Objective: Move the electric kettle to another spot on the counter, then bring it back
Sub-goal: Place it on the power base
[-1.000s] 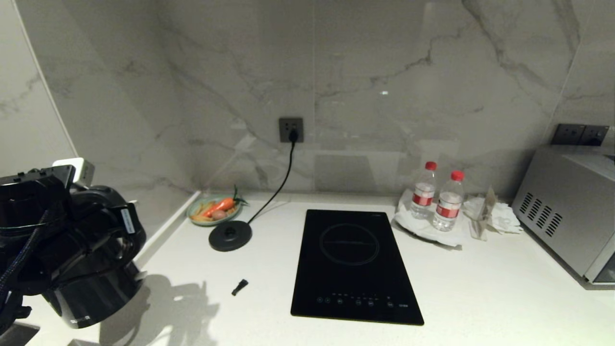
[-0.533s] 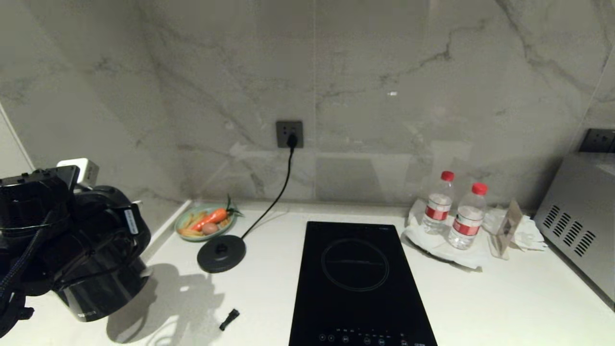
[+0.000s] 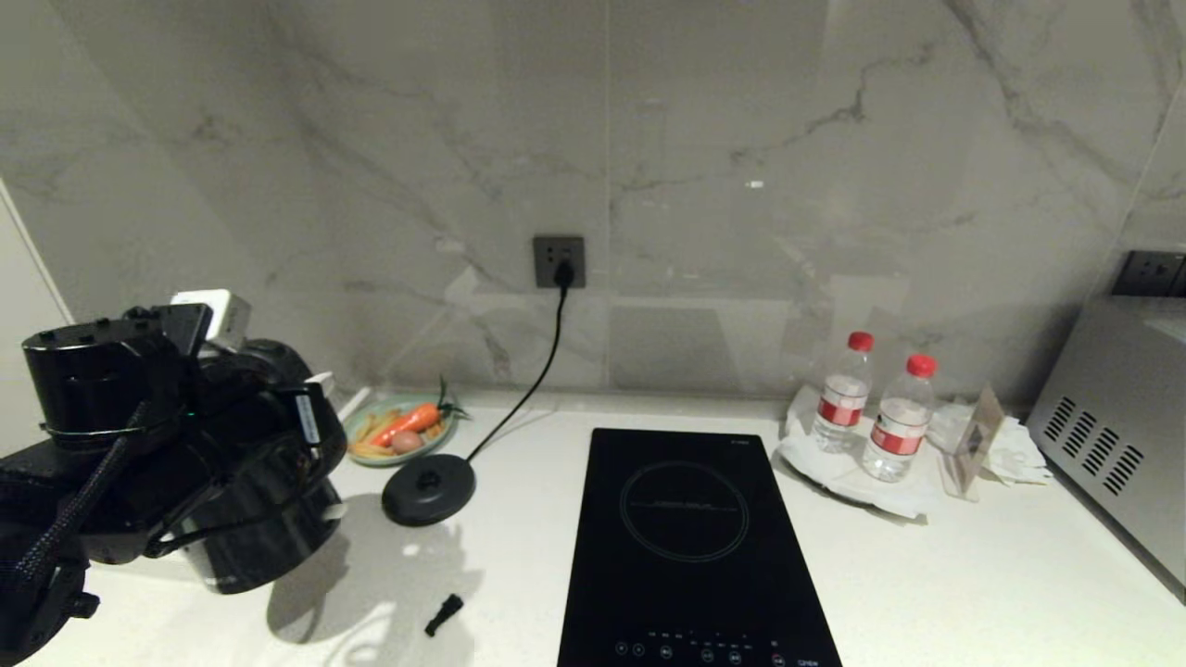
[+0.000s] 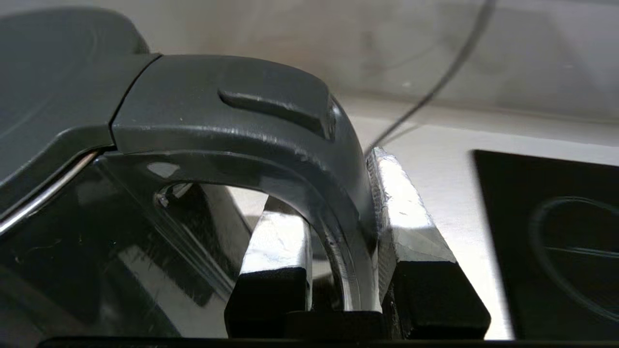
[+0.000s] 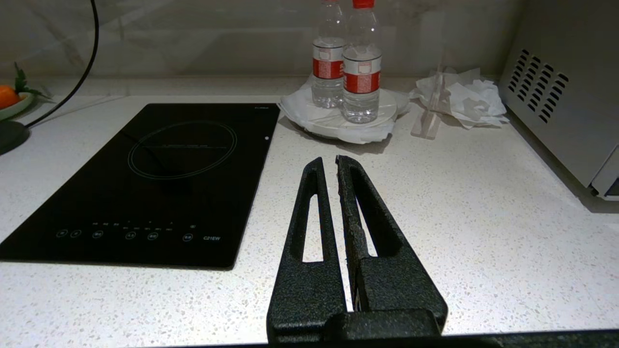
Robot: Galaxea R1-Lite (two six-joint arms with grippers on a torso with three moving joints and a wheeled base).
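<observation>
The electric kettle point(image 3: 259, 528) is held at the counter's point(image 3: 973, 574) left side, near its base disc point(image 3: 428, 489) — whether it touches the surface cannot be told. Its loop handle point(image 4: 271, 125) is clamped by the left gripper point(image 4: 338, 241). The right gripper point(image 5: 329, 166) is seen pressed together, empty, beside the cooktop point(image 5: 154, 174).
</observation>
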